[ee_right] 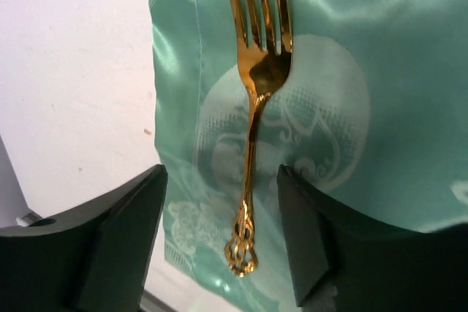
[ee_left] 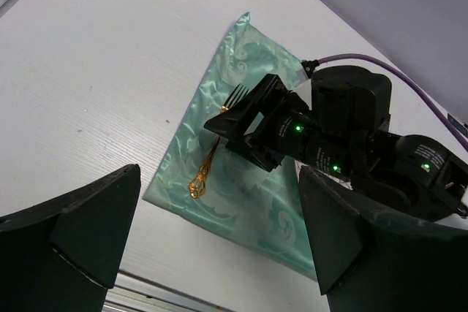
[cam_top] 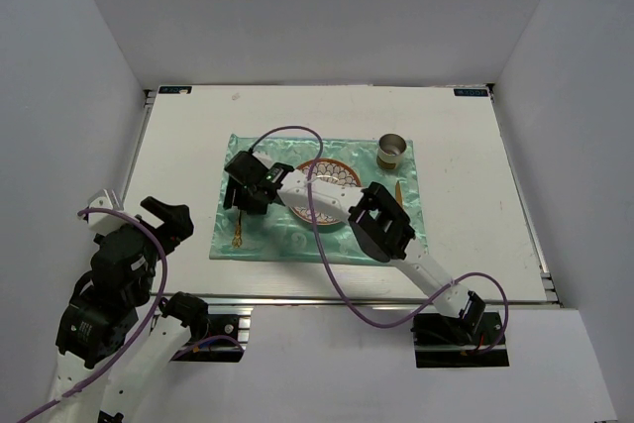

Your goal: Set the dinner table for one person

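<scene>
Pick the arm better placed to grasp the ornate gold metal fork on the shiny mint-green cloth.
Right. The right gripper hangs open over the fork, fingers straddling it; the left gripper sits off the cloth.

The top external camera looks down from above the near edge over the whole table (cam_top: 198, 146). The left wrist camera views the mint-green cloth (ee_left: 248, 213) obliquely from farther off; the right wrist camera sits close above it. All three show the gold fork (ee_right: 252, 107).
</scene>
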Available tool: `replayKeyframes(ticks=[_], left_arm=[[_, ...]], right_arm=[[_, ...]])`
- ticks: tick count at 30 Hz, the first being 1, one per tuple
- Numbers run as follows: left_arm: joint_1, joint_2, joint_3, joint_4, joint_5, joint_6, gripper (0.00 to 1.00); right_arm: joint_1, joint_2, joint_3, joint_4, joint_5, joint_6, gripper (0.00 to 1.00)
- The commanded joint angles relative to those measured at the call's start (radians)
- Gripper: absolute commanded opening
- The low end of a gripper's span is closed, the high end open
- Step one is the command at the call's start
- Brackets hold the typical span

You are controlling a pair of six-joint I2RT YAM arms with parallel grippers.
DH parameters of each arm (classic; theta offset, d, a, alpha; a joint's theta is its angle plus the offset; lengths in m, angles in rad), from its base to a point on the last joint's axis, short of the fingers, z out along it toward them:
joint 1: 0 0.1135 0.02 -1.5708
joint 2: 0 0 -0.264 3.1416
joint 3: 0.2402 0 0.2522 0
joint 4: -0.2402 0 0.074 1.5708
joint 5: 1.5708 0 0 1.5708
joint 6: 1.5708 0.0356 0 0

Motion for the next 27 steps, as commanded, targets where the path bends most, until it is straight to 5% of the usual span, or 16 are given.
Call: replayKeyframes(ticks=[1, 3, 11, 17, 24, 27], left_arm=[[-0.002, 0.002, -0.006, 0.015, 0.004, 0.01, 0.98], [-0.002, 0.003, -0.006, 0.014, -0.003, 0.005, 0.98], [-0.002, 0.168, 0.09, -0.109, -0.016, 0.019, 0.98], [0.007, 0.406, 0.303, -0.242, 0.1, 0.086, 0.98], [0.007, 0.492, 0.485, -0.353, 0.076, 0.14, 0.98], [0.007, 0.476, 0.479, -0.348, 0.076, 0.151, 0.98]], right_arm=[[0.005, -0.13, -0.012, -0.034, 0.036, -0.03, 0.69], [0.002, -0.212, -0.027, -0.031, 0.048, -0.059, 0.89], [-0.014, -0.691, -0.432, -0.078, 0.318, -0.401, 0.89], [-0.009, -1.221, -0.74, -0.368, 0.623, -0.465, 0.89], [-0.012, -1.563, -0.756, -0.759, 0.705, -0.363, 0.89], [-0.011, -1.655, -0.778, -0.787, 0.7, -0.371, 0.89]])
